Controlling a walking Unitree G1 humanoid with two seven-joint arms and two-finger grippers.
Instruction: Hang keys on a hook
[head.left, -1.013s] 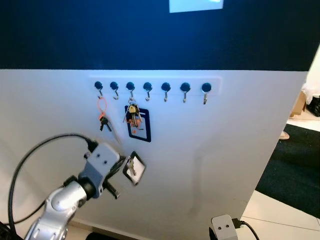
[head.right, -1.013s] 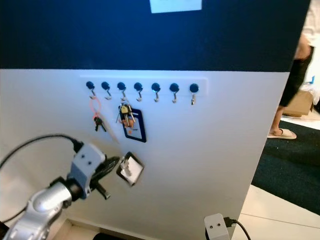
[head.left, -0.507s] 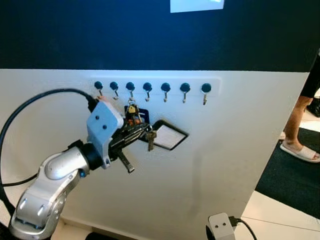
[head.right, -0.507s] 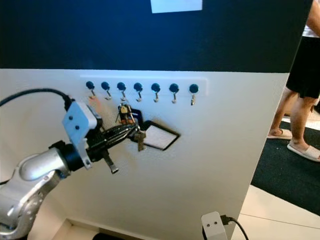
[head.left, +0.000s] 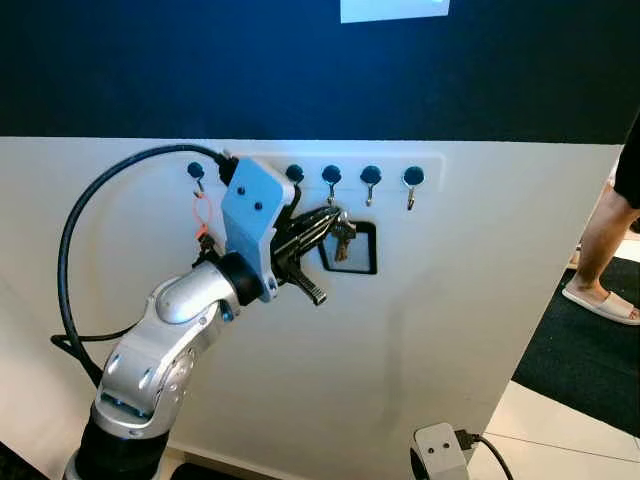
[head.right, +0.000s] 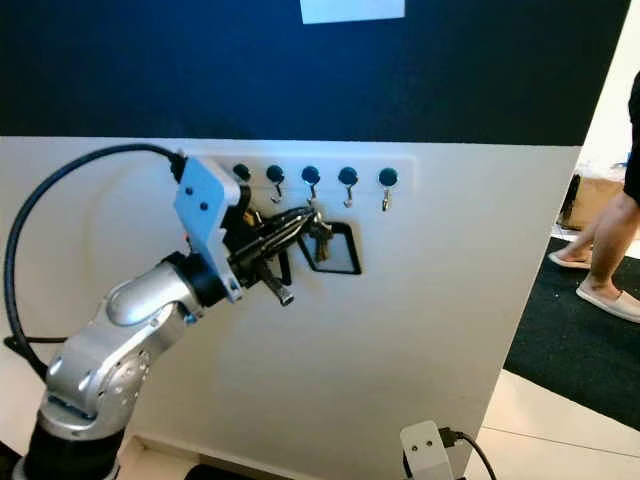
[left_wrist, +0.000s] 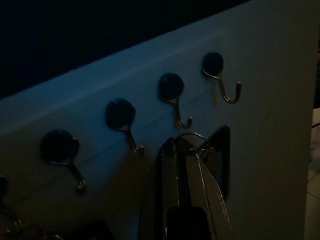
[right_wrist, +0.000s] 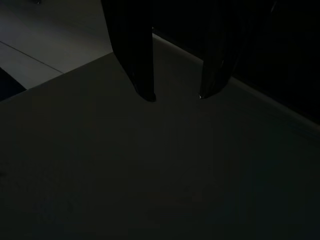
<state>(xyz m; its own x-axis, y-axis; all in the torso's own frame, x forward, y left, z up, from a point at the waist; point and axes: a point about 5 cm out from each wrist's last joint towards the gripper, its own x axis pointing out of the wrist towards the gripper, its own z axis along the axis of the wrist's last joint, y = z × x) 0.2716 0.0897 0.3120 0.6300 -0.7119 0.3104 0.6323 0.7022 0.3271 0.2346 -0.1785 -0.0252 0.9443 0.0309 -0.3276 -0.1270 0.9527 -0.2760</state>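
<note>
The keys (head.left: 342, 232) hang from the tips of the left claw (head.left: 333, 217), whose two long black fingers (head.left: 305, 230) are pressed together on the key ring (left_wrist: 194, 137). With them dangles a black-framed card tag (head.left: 353, 250), lying flat against the white wall panel (head.left: 470, 300). The bunch sits just below the hook rail (head.left: 420, 160) near the panel's top edge, under the hook (head.left: 331, 178) third from the rail's right end; whether the ring touches any hook cannot be told. In the left wrist view the ring stands just past the fingertips, below and between two of the dark-knobbed hooks, close to the nearer hook (left_wrist: 175, 100) but with its bend still free.

The left arm (head.left: 165, 340) rises from the lower left, its pale blue wrist block (head.left: 250, 215) covering the middle-left part of the rail, a black cable (head.left: 80, 250) looping up over it. At the rail's left end, a hook (head.left: 196, 172) carries an orange loop (head.left: 203, 215) with something small and dark below it, partly behind the arm.

The right claw (right_wrist: 176, 95) hangs idle in deep shade over a dim pale surface, its two finger tips apart.

Above the panel runs a dark blue wall (head.left: 200, 60) with a pale sheet (head.left: 393, 9) at the top. A person's legs in pale sandals (head.left: 600, 300) stand on dark carpet at the right edge. The right arm's white wrist block with a black cord shows in front of the panel.
</note>
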